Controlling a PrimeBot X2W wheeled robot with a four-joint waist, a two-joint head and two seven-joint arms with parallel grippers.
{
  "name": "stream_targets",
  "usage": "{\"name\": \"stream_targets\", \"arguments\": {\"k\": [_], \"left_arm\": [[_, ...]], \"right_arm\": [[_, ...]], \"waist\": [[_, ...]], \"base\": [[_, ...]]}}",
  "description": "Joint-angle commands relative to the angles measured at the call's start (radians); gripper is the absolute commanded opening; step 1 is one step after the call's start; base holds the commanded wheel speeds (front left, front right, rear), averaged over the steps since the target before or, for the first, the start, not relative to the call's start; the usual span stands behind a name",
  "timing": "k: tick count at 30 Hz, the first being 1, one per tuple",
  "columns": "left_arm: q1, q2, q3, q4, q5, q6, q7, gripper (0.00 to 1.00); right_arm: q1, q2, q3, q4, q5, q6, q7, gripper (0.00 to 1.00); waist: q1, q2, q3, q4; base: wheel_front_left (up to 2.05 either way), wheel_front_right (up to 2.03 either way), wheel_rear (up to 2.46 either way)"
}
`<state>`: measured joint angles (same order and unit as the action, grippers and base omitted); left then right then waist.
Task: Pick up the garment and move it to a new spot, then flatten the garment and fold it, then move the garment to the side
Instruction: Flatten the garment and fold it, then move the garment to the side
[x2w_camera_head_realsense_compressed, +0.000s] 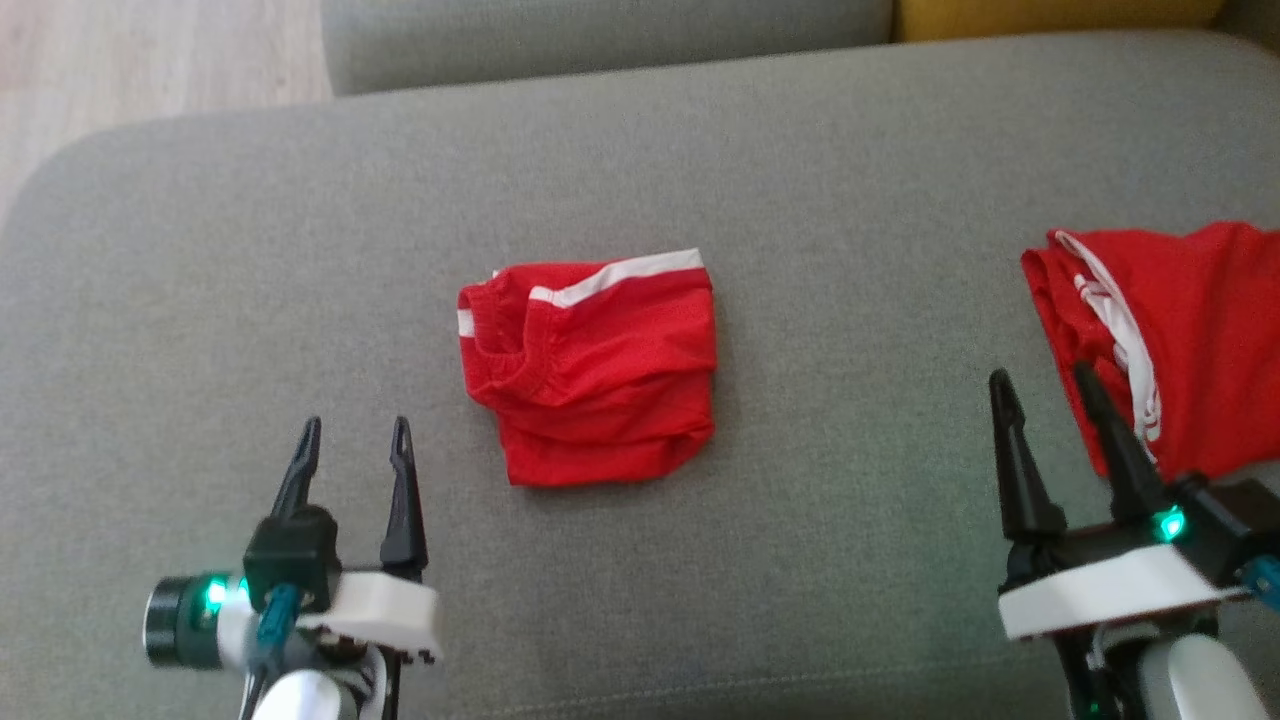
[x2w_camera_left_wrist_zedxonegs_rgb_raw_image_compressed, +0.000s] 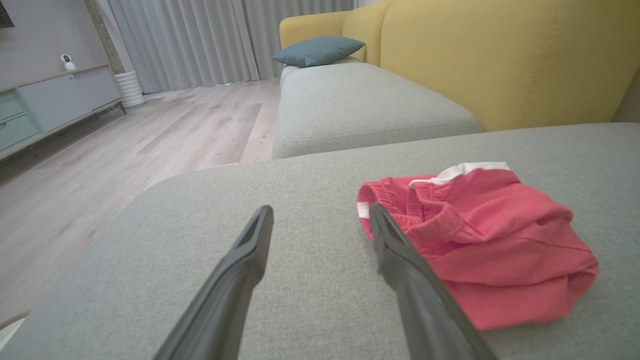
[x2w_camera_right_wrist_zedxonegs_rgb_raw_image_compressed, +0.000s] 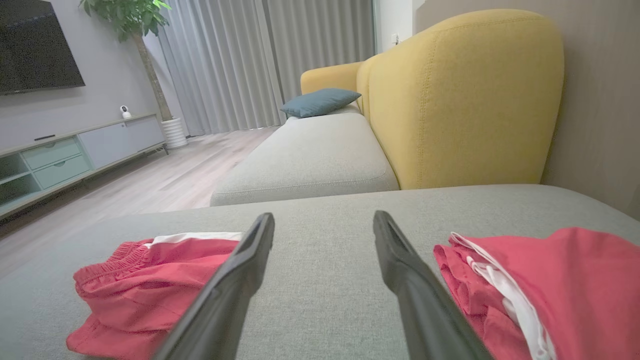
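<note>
Trouble could have come from the folded red garment (x2w_camera_head_realsense_compressed: 590, 370) itself, lying mid-cushion on the grey sofa seat (x2w_camera_head_realsense_compressed: 800, 180): a pinch on its top layer alone would likely have undone the fold. Both the left gripper (x2w_camera_head_realsense_compressed: 356, 428), near-left of it, and the right gripper (x2w_camera_head_realsense_compressed: 1040, 378), just beside a second red garment (x2w_camera_head_realsense_compressed: 1190, 330) at the right, stood spread and empty.

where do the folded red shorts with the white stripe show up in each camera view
head view: folded red fabric shorts with a white stripe at picture centre, on the grey seat cushion
left wrist view: shorts at lower right
right wrist view: shorts at lower left
shared landmark: yellow sofa backrest, beyond the cushion in all three
</note>
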<state>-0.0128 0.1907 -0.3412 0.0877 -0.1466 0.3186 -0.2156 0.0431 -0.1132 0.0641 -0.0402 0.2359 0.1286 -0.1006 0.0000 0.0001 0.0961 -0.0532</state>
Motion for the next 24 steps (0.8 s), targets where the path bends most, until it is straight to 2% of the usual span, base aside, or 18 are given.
{"name": "stream_targets", "arguments": {"k": [1, 11, 24], "left_arm": [[-0.014, 0.024, 0.039, -0.041, -0.01, 0.009, 0.002, 1.0], [0.061, 0.042, 0.035, -0.07, -0.018, 0.025, 0.028, 1.0], [0.079, 0.05, 0.025, -0.099, -0.012, 0.043, 0.041, 1.0]], "right_arm": [[-0.004, -0.001, 0.02, -0.043, -0.009, 0.002, 0.009, 1.0], [0.052, 0.018, 0.024, -0.063, -0.014, 0.002, 0.047, 1.0], [0.071, 0.027, 0.016, -0.078, -0.013, 0.002, 0.063, 1.0]], "waist": [[0.0, -0.0001, -0.024, 0.006], [0.0, -0.0001, -0.093, 0.019], [0.0, -0.0001, -0.104, 0.026]], "base": [[0.0, 0.0, 0.0], [0.0, 0.0, 0.0], [0.0, 0.0, 0.0]]}}
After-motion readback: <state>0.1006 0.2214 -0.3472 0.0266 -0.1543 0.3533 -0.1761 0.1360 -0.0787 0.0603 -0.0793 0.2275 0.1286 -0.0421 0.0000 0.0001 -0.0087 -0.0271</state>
